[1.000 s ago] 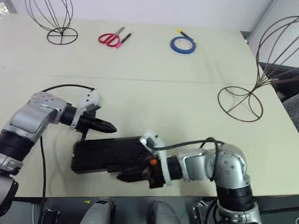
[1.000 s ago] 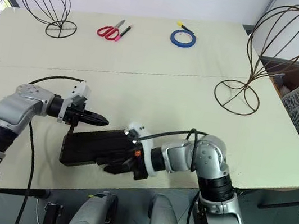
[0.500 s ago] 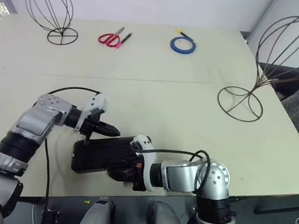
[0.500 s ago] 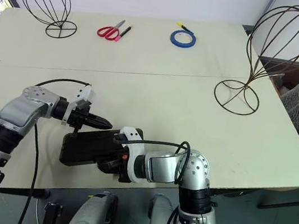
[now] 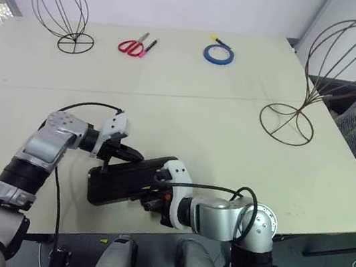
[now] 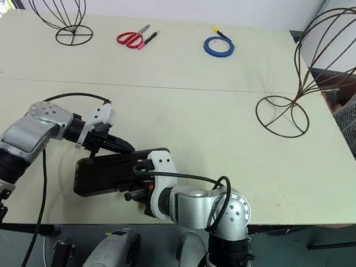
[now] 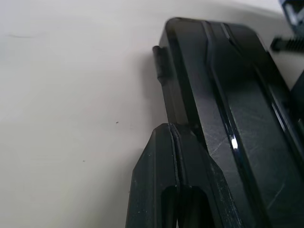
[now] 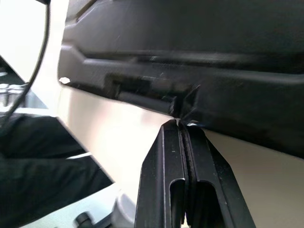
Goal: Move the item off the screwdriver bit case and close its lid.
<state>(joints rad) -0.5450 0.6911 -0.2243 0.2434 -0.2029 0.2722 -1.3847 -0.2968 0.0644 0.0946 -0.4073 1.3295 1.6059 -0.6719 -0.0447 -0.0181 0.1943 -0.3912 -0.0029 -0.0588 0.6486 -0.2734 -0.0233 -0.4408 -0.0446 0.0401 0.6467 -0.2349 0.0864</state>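
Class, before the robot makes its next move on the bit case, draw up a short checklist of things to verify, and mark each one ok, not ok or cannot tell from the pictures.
1. Brown wire cage off the case, standing apart on the table's right side: ok.
2. Lid lying flat on the screwdriver bit case: ok.
3. Latch clicked shut: cannot tell.
4. Left gripper shut, tips at the case's far edge: ok.
5. Right gripper shut, tips against the case's near edge: ok.
6. Scissors, tape roll and black wire stand well away from both arms: ok.
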